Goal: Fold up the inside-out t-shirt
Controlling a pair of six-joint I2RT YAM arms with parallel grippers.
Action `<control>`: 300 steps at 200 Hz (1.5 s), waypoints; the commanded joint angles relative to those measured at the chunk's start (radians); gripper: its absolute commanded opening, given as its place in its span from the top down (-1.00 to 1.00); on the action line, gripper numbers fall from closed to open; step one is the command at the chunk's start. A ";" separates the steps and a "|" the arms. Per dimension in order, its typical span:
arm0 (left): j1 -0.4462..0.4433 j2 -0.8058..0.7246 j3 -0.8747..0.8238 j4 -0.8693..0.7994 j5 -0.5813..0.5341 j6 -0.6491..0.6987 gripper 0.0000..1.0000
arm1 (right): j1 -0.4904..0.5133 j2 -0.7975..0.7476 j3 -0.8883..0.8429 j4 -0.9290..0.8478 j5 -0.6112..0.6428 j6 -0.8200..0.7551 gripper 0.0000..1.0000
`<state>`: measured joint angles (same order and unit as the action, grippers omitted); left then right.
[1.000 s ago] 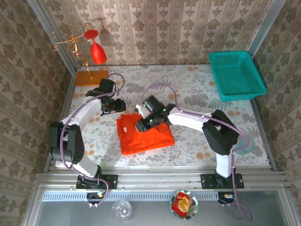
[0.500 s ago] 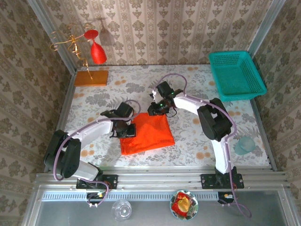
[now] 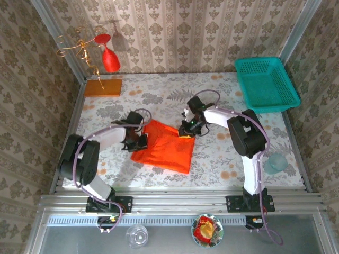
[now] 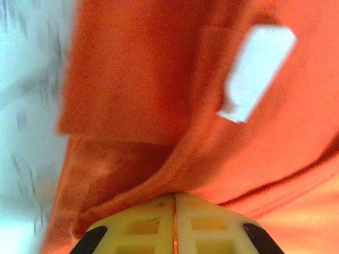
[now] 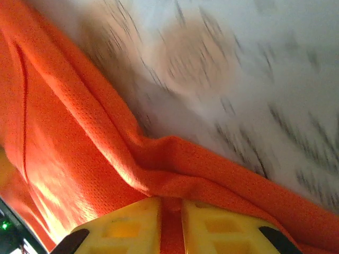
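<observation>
Top view, inside-out t-shirt (image 3: 167,149): a mostly flat orange-red square, partly folded, lying near the middle of the floral table (image 3: 222,106) between the two arms.
Top view, left gripper (image 3: 140,142): down at the shirt's left edge, touching the cloth; from this view I cannot tell how its jaws stand.
Top view, right gripper (image 3: 186,132): down at the shirt's upper right corner, touching the cloth.
Top view, surroundings: a teal basket (image 3: 266,84) at the far right corner, well apart from the shirt. A flat orange-brown board (image 3: 102,87) lies at the far left corner, and a red wine glass (image 3: 109,58) hangs on a gold wire stand (image 3: 79,45) above it.
Left wrist view, left gripper (image 4: 175,197): the yellow fingers (image 4: 140,226) are pressed together, with only a thin line of orange cloth showing between them.
Left wrist view, inside-out t-shirt (image 4: 132,95): a seamed fold of it runs into the closed jaws. A white label (image 4: 258,71) sits on the cloth at upper right, and the pale table (image 4: 26,116) shows blurred at left.
Right wrist view, right gripper (image 5: 170,205): the yellow fingers (image 5: 124,225) are slightly open, and a strip of orange cloth sits in the narrow gap between them.
Right wrist view, inside-out t-shirt (image 5: 63,132): its mesh-textured edge runs diagonally from upper left to lower right and bunches into a ridge at the jaws. The floral table (image 5: 238,79) beyond it is blurred.
</observation>
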<state>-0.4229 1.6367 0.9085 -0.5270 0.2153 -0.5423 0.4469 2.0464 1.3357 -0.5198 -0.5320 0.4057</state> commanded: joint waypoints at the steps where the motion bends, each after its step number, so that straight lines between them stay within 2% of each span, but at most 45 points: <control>1: 0.020 0.102 0.131 0.004 -0.004 0.116 0.79 | 0.005 -0.071 -0.154 -0.049 0.018 0.068 0.57; 31: 0.017 0.243 0.302 0.001 0.041 0.171 0.79 | 0.064 -0.202 -0.382 0.064 0.035 0.219 0.57; 68: -0.020 0.368 0.464 0.007 0.096 0.194 0.79 | 0.258 -0.315 -0.537 0.193 0.117 0.477 0.39; 86: -0.042 0.387 0.508 0.011 0.107 0.198 0.79 | 0.296 -0.382 -0.542 0.166 0.192 0.545 0.28; 109: -0.070 0.348 0.522 0.037 0.114 0.191 0.77 | 0.275 -0.501 -0.489 0.064 0.294 0.542 0.12; 134: -0.071 0.262 0.522 0.013 0.095 0.189 0.73 | 0.235 -0.550 -0.395 0.017 0.291 0.465 0.10; 150: -0.071 0.186 0.494 -0.007 0.076 0.177 0.71 | 0.215 -0.504 -0.323 0.026 0.233 0.392 0.10; 179: -0.073 0.049 0.402 -0.037 0.054 0.132 0.71 | 0.211 -0.301 -0.115 0.005 0.067 0.255 0.16; 213: -0.070 -0.107 0.261 -0.047 0.017 0.084 0.73 | 0.216 -0.086 0.054 0.073 -0.146 0.219 0.25; 235: -0.068 -0.189 0.202 -0.067 -0.001 0.066 0.73 | 0.214 0.019 0.124 0.075 -0.226 0.207 0.26; 262: -0.070 -0.261 0.159 -0.080 0.004 0.044 0.73 | 0.196 0.122 0.203 0.044 -0.205 0.194 0.28; 300: -0.093 -0.301 0.115 -0.084 0.019 0.025 0.73 | 0.081 0.176 0.211 0.073 -0.062 0.252 0.33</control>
<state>-0.4984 1.3628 1.0504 -0.5861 0.2352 -0.4843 0.6144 2.1956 1.5234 -0.4450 -0.6865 0.6353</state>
